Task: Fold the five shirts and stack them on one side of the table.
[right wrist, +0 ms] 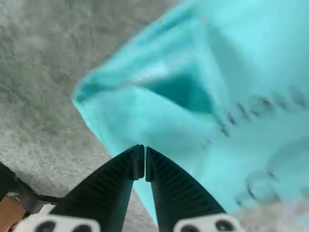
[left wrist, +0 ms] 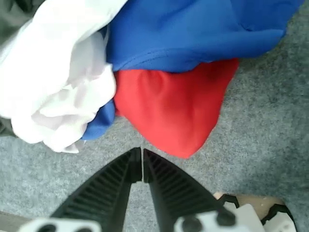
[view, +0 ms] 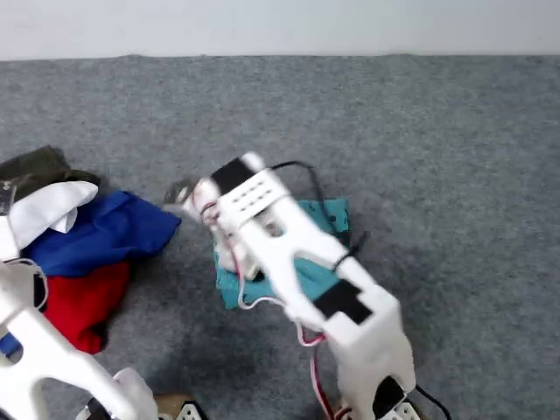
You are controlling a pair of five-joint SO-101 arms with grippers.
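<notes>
Right end effector (right wrist: 145, 162): fingers pressed tip to tip with nothing seen between them, poised just above the teal shirt (right wrist: 217, 72).
Left end effector (left wrist: 142, 164): also closed and empty, hanging over bare bench (view: 420, 140) just short of the red shirt (left wrist: 169, 106).
Right arm (view: 297, 262): stretched from the near edge across the teal shirt, covering its middle.
Left arm (view: 35, 350): at the near corner, beside the heap of shirts.
Teal shirt: near the bench's centre, one fold showing at a corner, apart from the other shirts.
Heap on the left arm's side: red shirt nearest, blue shirt (view: 105, 232) spread over it, white shirt (view: 48, 210) bunched on the blue, dark olive shirt (view: 35, 166) farthest, touching the white.
Bench: grey, carpet-like covering.
</notes>
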